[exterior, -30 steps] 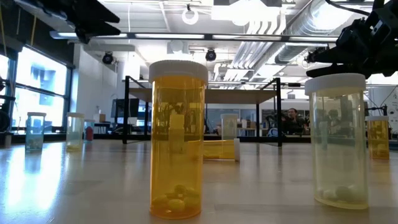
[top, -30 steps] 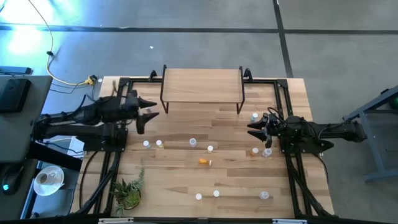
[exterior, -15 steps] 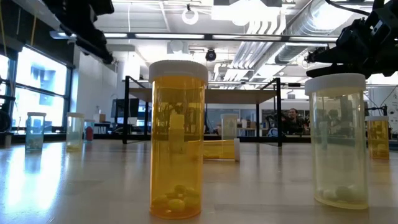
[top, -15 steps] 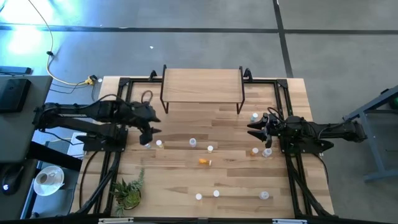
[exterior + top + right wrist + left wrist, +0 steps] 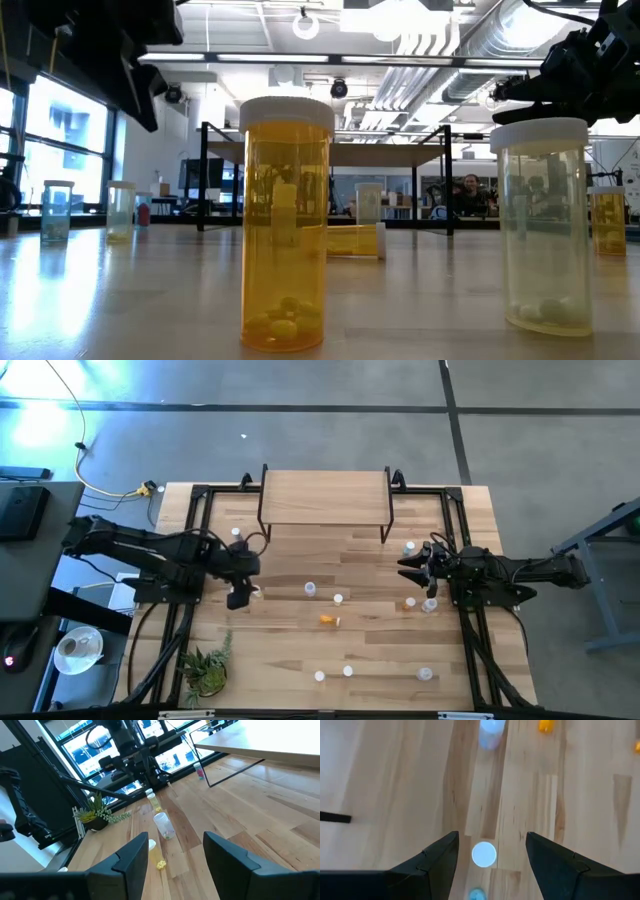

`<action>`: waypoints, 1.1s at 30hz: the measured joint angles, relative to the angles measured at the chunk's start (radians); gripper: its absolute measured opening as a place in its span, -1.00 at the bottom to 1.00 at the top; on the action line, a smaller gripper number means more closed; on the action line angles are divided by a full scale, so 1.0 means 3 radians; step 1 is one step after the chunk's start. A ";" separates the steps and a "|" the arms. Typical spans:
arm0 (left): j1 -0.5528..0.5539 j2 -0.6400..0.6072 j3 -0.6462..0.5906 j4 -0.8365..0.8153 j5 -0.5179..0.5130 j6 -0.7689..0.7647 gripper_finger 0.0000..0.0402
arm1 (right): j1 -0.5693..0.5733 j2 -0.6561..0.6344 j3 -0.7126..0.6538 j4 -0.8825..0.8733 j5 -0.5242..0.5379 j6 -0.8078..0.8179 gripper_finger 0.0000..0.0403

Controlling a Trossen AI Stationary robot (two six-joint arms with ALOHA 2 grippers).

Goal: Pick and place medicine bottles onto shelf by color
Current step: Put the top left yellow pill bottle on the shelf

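Several small white-capped bottles stand scattered on the wooden table: three at the left point(image 5: 257, 592), some mid-table point(image 5: 310, 588), an orange one on its side point(image 5: 329, 620), others near the right arm point(image 5: 410, 602) and the near edge point(image 5: 347, 671). The shelf point(image 5: 325, 498) stands at the far middle, its board bare. My left gripper point(image 5: 240, 598) points down, open, over a white-capped bottle point(image 5: 484, 854) that shows between its fingers without touching them. My right gripper point(image 5: 405, 567) hovers open and empty at the table's right; it also shows in its wrist view point(image 5: 172, 855).
A small potted plant point(image 5: 205, 670) stands at the near left corner. Black frame rails point(image 5: 196, 520) run along the table's left and right sides. In the low view an orange bottle point(image 5: 285, 225) and a pale bottle point(image 5: 545, 225) stand close to the camera.
My left gripper has swung toward the table's near edge and tipped over until it points down, and it now stands over the left-hand bottles. It stays open. The right arm has kept still, and no bottle has moved.
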 joint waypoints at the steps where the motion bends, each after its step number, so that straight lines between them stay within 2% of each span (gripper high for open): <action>1: -0.0013 0.0037 0.0000 0.0000 0.0000 -0.0020 0.11 | 0.0001 0.0000 0.0000 0.0001 0.0001 0.0000 -0.10; 19: -0.0135 0.0629 0.0001 -0.0057 -0.0112 -0.0265 0.11 | 0.0000 0.0000 0.0000 0.0000 0.0000 0.0001 -0.10; 33: -0.0141 0.0910 0.0003 -0.0058 -0.0194 -0.0392 0.11 | 0.0001 0.0000 0.0000 0.0000 0.0000 0.0000 -0.10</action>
